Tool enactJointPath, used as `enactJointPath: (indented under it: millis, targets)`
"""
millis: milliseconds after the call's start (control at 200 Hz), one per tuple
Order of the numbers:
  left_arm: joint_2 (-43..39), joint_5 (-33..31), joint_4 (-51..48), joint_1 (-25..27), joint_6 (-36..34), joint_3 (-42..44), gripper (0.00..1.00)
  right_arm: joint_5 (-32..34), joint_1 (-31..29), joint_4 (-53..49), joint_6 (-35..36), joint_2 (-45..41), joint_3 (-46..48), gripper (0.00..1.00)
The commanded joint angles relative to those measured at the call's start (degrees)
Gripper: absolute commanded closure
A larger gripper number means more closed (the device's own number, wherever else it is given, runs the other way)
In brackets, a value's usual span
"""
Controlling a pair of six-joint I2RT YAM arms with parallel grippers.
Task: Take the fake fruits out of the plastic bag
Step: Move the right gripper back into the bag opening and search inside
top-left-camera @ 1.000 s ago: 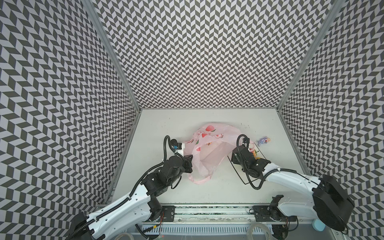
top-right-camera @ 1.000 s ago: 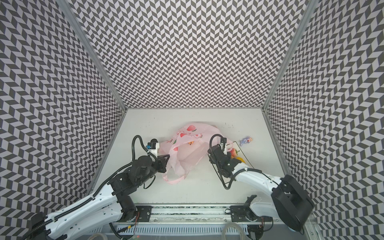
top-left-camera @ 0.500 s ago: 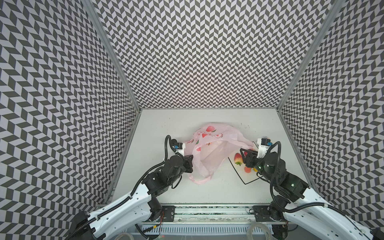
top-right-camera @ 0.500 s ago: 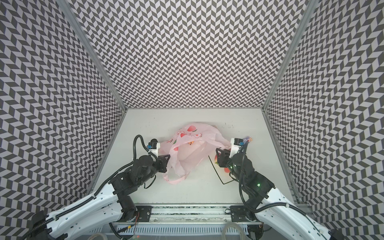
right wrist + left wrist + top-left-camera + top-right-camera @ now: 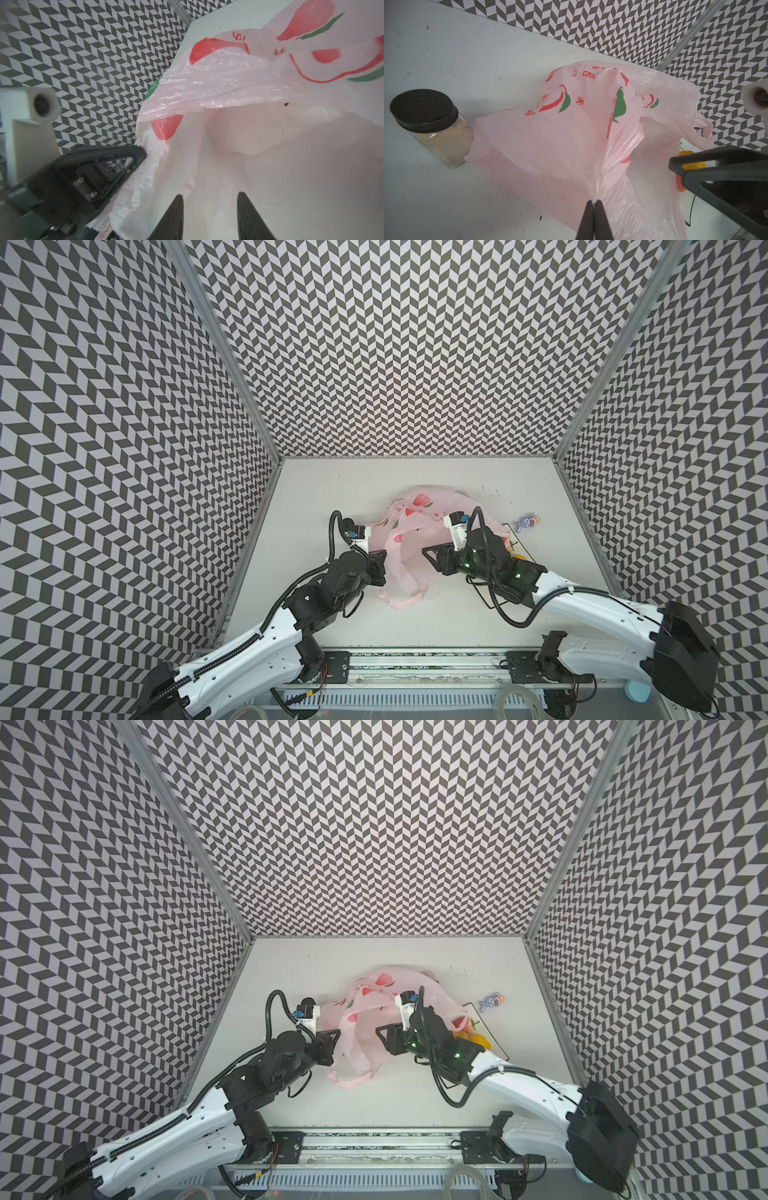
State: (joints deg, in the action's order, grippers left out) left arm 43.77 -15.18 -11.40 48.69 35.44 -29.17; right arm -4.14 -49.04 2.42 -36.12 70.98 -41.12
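Back from the plate (image 5: 495, 1050), your right gripper (image 5: 209, 197) noses half-open, empty, into the mid-table bag (image 5: 415, 526), whose rim your left gripper (image 5: 594, 202) pinches; fruits (image 5: 467, 1031) lie on the plate. Snagged film could free that pinch.

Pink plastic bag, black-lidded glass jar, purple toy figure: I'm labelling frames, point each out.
Pink plastic bag (image 5: 422, 502): a top view, printed panel.
Black-lidded glass jar (image 5: 423, 108): left wrist view, lid.
Purple toy figure (image 5: 527, 522): a top view, body.
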Motion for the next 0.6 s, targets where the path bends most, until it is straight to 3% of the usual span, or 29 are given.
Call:
enactJointPath:
  millis: [0,170,306,591]
  targets:
    - [-0.86,-0.46,-0.61,0.18,-0.76,-2.36,1.00,4.00,-0.31,6.76,-0.81,5.84,-2.56,0.57]
    - [-1.34,-0.71,-1.68,0.18,-1.41,-2.52,1.00,15.55,-0.32,9.31,-2.13,14.54,-5.18,0.48]
    - [-1.92,-0.99,-2.45,0.18,-1.85,-2.47,1.00,24.39,-0.29,11.32,-4.05,21.17,-8.21,0.33]
    - [0.05,-0.63,-2.06,0.24,-3.19,-2.46,1.00,24.57,2.17,17.51,-6.61,32.61,-13.23,0.25]
